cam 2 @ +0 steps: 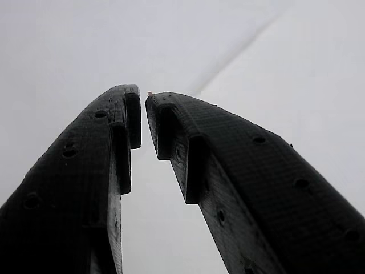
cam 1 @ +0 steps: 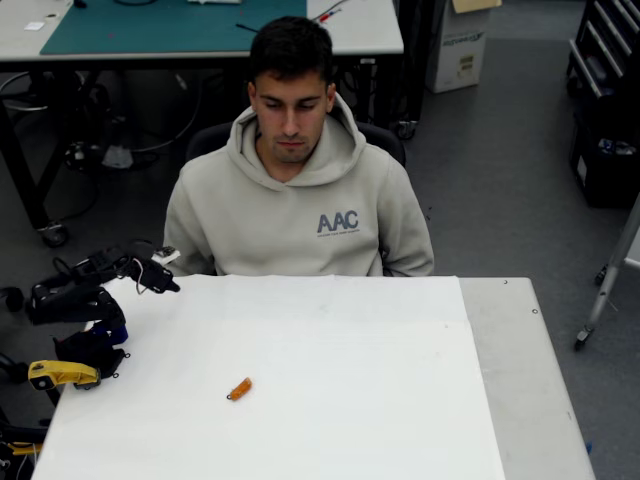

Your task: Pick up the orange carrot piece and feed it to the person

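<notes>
The small bright orange carrot piece (cam 1: 239,388) lies on the white table (cam 1: 380,400), at four o'clock from the black two-finger gripper (cam 2: 142,97), whose tips sit nearly together, empty.

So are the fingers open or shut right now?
Shut, holding nothing: in the wrist view the fingers nearly meet at the tips, a sliver of gap between. The carrot lies on the table.

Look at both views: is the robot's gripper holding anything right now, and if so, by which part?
Nothing is held. The gripper has its fingertips nearly together with nothing between them, and the orange carrot piece lies alone on the white table.
</notes>
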Available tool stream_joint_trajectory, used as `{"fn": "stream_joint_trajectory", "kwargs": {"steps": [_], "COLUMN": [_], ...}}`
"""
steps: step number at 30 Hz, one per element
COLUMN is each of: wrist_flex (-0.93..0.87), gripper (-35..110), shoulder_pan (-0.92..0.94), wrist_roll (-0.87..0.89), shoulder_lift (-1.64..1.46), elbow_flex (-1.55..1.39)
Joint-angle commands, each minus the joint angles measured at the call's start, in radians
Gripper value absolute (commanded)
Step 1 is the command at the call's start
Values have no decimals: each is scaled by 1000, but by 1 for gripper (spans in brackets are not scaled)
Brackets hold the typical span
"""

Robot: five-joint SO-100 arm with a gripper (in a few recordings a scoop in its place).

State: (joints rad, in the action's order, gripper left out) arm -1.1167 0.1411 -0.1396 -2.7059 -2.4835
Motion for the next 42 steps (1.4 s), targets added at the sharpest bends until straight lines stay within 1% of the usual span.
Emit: {"fn": "stream_joint_trajectory", "kwargs": {"steps": [1,7,11,15,23,32,37,42], "wrist_flex": [9,8,8,8,8,9,9,9], "gripper": [-3,-3,-3,-3,-3,-3,-3,-3], "shoulder_pan": [71,163,242,330,433,597,669,733], "wrist_roll": [-14,-163,-232,-290,-431,-580,-650,-681], "shoulder_lift": [152,331,402,453,531,710,804,907], "elbow_flex": [225,365,420,431,431,446,545,676]}}
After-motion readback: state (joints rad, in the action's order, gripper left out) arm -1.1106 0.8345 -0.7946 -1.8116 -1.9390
